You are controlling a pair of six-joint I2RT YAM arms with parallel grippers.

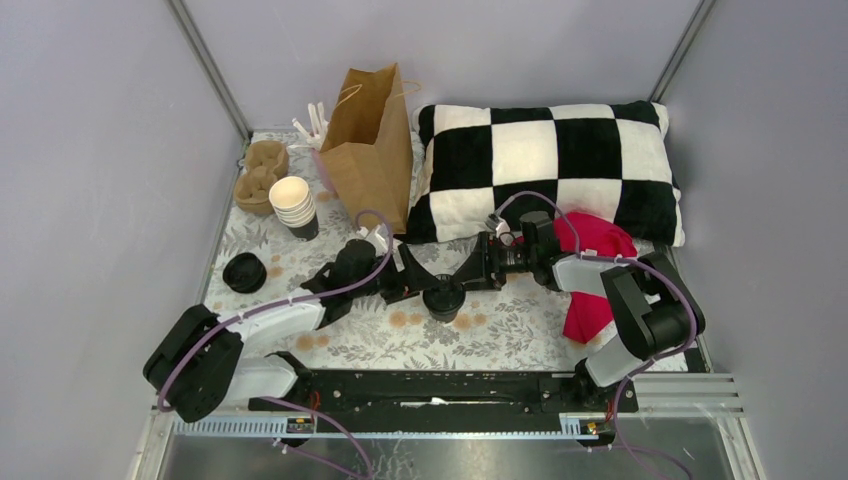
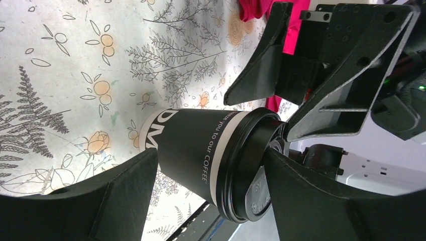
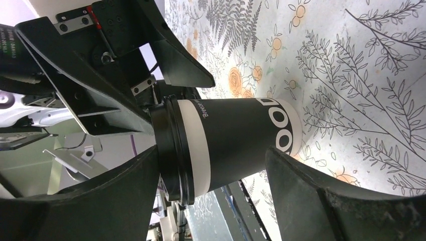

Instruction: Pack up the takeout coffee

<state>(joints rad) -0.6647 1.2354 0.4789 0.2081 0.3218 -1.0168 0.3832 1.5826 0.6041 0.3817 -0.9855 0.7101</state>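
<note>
Black paper takeout coffee (image 2: 193, 150): white bands, white lettering, black-lidded, standing upright.

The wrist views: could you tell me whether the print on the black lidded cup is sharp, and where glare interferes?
Left wrist view: the lettering on the black paper cup with black plastic lid is sharp; the floral tablecloth glares pale at left. Right wrist view: equally crisp, no glare on the cup. Top view: evenly lit, print too small.
</note>
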